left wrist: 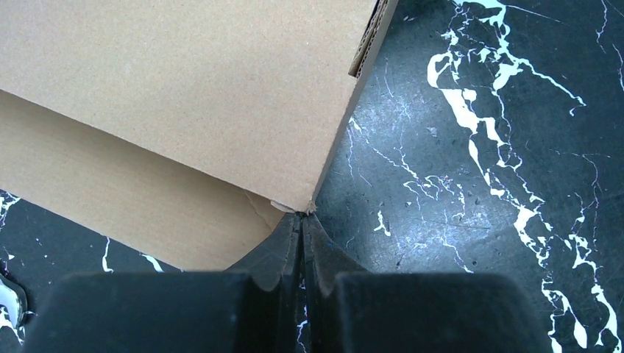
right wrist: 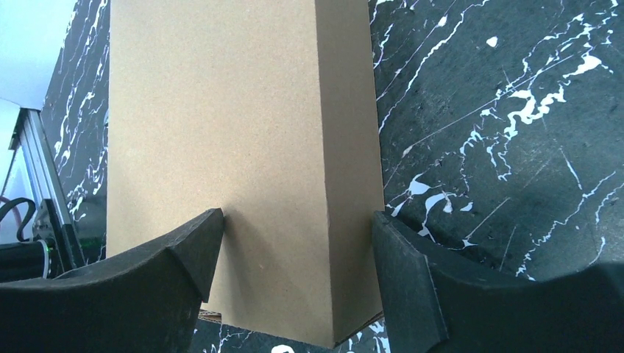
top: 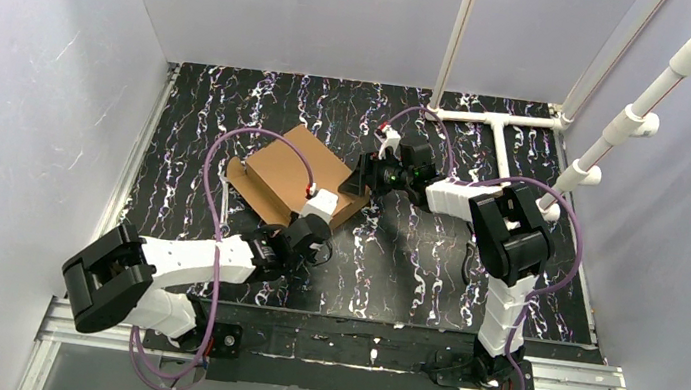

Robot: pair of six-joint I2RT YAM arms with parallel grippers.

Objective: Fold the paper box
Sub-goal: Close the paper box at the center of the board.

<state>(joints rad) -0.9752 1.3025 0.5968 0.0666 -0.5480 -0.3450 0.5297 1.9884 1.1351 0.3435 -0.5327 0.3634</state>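
Note:
The paper box is plain brown cardboard, folded into a shallow closed shape on the black marbled table. My left gripper is shut, and its tips touch the near corner of the paper box with nothing between them. A lower flap sticks out under that corner. My right gripper is open at the box's right end. In the right wrist view, my right gripper has the paper box between its jaws, one finger over the top face and the other beside the side wall.
A white pipe frame stands at the back right of the table. Pale walls close in the left, back and right sides. A metal rail runs along the near edge by the arm bases. Purple cables loop above the box.

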